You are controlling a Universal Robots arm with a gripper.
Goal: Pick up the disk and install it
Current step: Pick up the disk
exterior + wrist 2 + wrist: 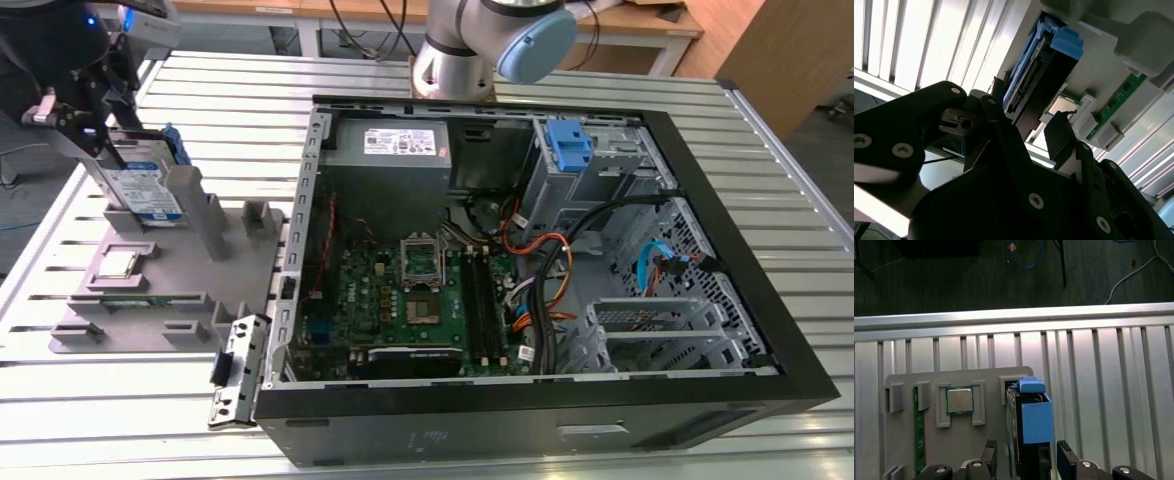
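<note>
At the exterior view's left, the dark gripper (pixel 94 130) hangs at the top edge of the disk (pixel 142 190), which stands on edge in a slot of a grey holder (pixel 160 300) on the slatted metal table (pixel 781 190). In the first wrist view the two fingers (pixel 1066 462) sit spread on either side of the blue-railed drive, unclosed. A gap seems to show on each side, though contact cannot quite be ruled out. A processor chip (pixel 959 400) and a green memory stick (pixel 917 435) lie in neighbouring pockets of the holder. Toward the exterior view's right, well apart from the disk, lies the open computer case (pixel 534 425), with a blue latch (pixel 570 148) upright at its drive bay.
</note>
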